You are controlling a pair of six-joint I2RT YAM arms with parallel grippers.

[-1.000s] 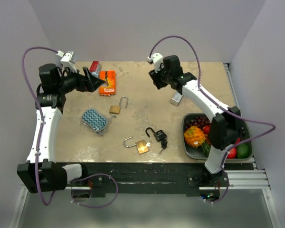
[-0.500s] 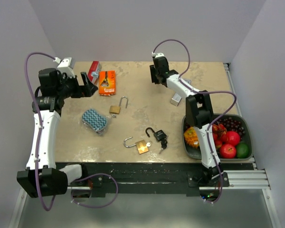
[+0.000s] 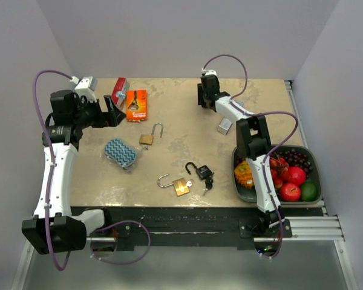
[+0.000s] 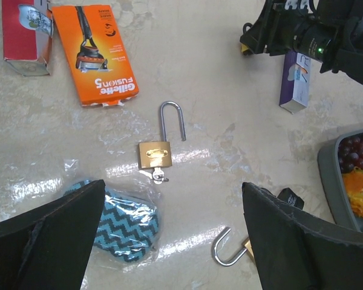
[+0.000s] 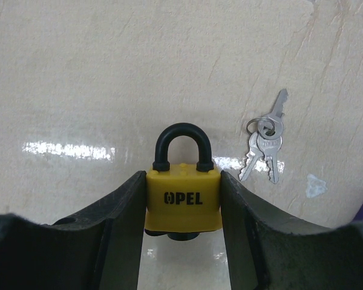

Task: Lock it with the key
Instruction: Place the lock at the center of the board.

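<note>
Padlock (image 5: 183, 196) in yellow, marked OPEL, sat clamped between the fingers of the right gripper (image 5: 183, 181), its black shackle seated in the body on both sides. We placed this gripper by the far edge of the tabletop, a little right of the middle. We could not tell whether the lock touched the surface. A small bunch of keys (image 5: 265, 145) lay flat on the table just beside it, apart from the lock. The left gripper (image 4: 172, 187) hung over the left part of the table with its fingers spread wide and nothing between them. Below it we saw a brass padlock (image 4: 155, 154) with its shackle up and a key in its underside, and a zigzag pouch (image 4: 128, 220) nearer the left edge. An orange razor pack (image 4: 95, 53) lay toward the far left corner. A fruit tray (image 3: 239, 181) stood at the near right corner.
</note>
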